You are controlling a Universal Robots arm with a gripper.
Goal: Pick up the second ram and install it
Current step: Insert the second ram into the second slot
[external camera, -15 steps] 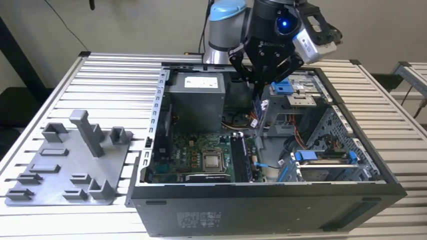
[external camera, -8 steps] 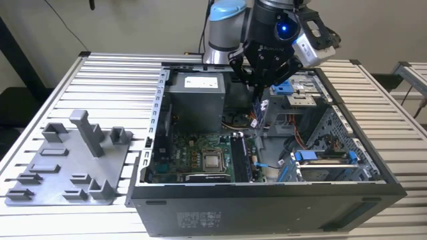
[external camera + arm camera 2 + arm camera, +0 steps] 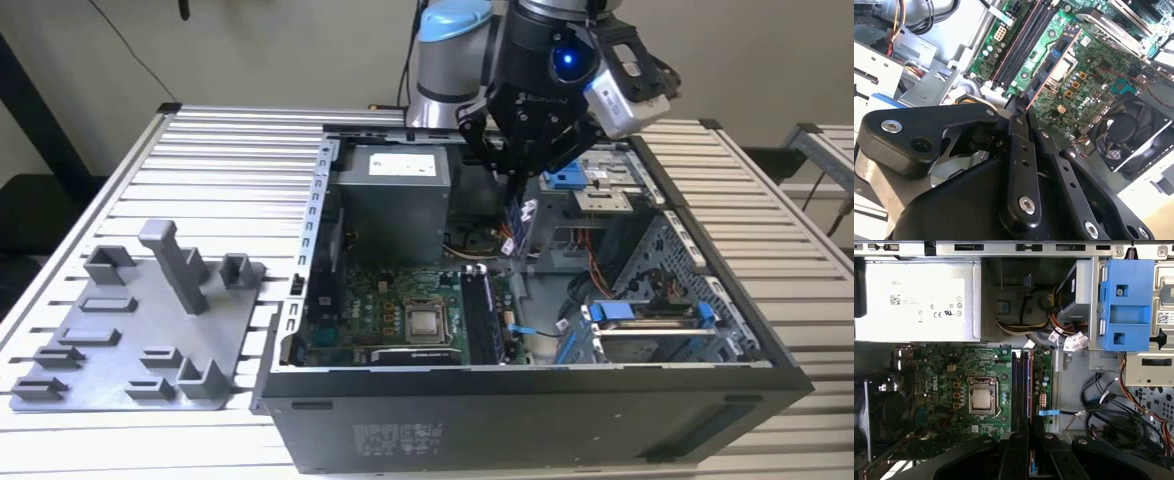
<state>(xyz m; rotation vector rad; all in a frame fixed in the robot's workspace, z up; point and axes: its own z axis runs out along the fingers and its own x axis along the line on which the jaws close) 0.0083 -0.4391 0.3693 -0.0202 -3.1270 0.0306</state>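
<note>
My gripper (image 3: 518, 188) hangs over the open computer case (image 3: 747, 330), shut on the second ram (image 3: 521, 225), which points down from the fingers above the case floor. In the second wrist view the gripper (image 3: 1023, 112) pinches the ram (image 3: 1054, 65), a thin stick seen edge-on with a copper-coloured edge, held over the motherboard (image 3: 1094, 75). In the first wrist view the ram (image 3: 1031, 385) shows as a narrow line running along the black memory slots (image 3: 1020, 390), just beside them, with the gripper (image 3: 1030, 434) shut around its near end.
A grey plastic tray (image 3: 134, 330) with upright posts lies on the slatted table at the exterior view's left. Inside the case are the power supply (image 3: 394, 195), processor socket (image 3: 981, 399), a black fan (image 3: 1134, 135), a blue drive bracket (image 3: 1124, 305) and loose cables (image 3: 1104, 410).
</note>
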